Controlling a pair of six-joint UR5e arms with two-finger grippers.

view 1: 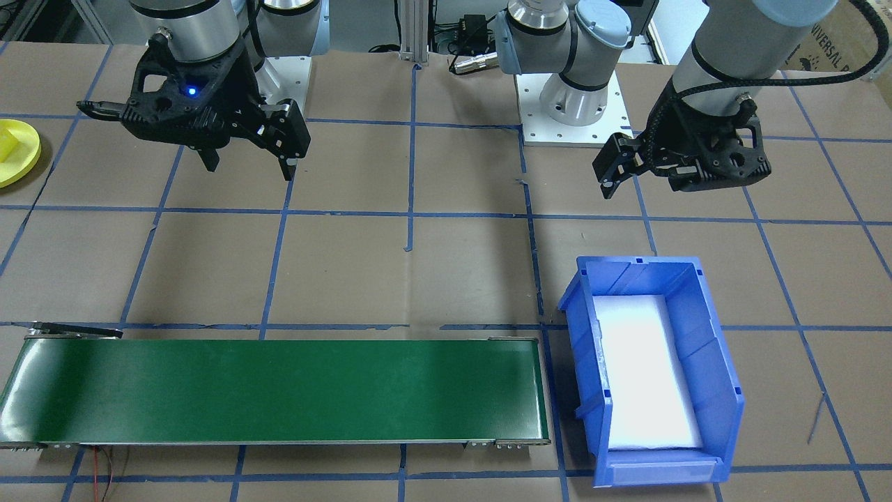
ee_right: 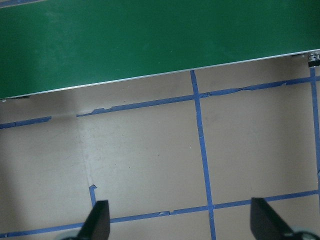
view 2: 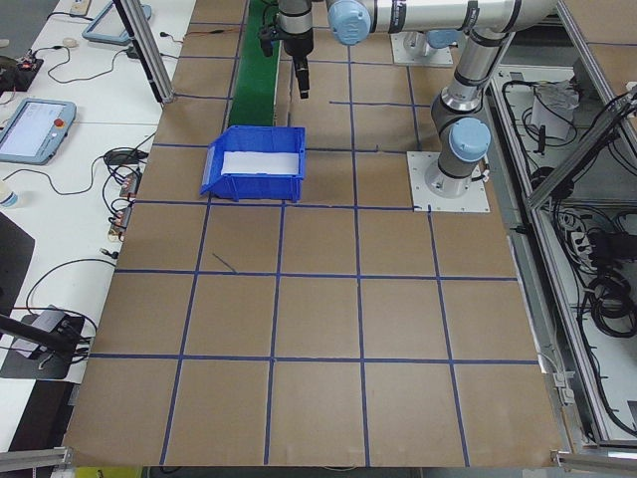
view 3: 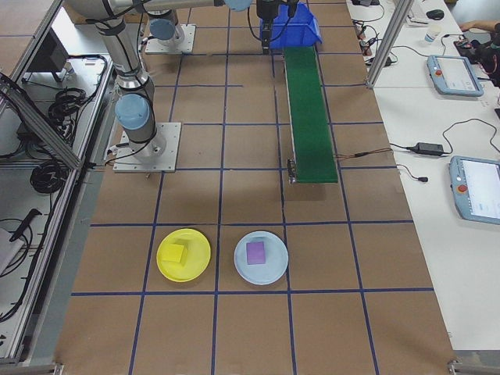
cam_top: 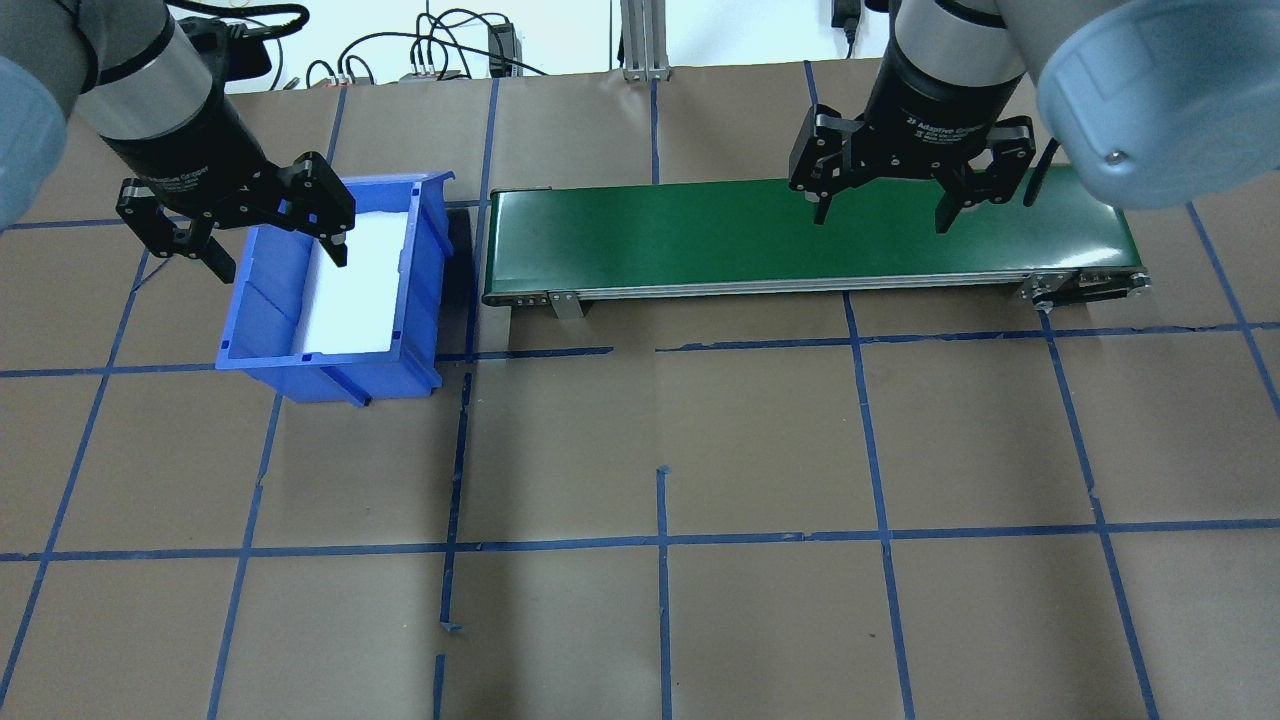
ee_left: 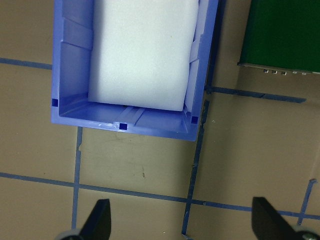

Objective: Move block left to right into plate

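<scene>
Conveyor belt [view 1: 279,390] in the front-facing view carries nothing, and the blue bin [view 1: 718,362] beside it holds only a white pad. You see the left gripper [view 1: 624,171] and the right gripper [view 1: 247,157] both hanging above the counter [view 1: 446,265], each with jaws spread wide and holding nothing. At the view's left edge a piece of the yellow plate [view 1: 17,164] shows, with a yellow block [view 1: 7,143] on it.

Overhead, the left gripper hovers at the bin's far rim, and the right one over the belt's right part.

From the right-end camera you find the yellow plate well apart from the arms, with the yellow block lying inside it. Just beside it stands a pale blue plate [view 3: 261,269] with a purple block [view 3: 255,252] in it.

Both wrist cameras show open jaws over bare surface; no block is near.

I judge that the yellow block is already delivered and no carry is in progress. If another block must go, you first need one to appear at the left side; I can see none there.
</scene>
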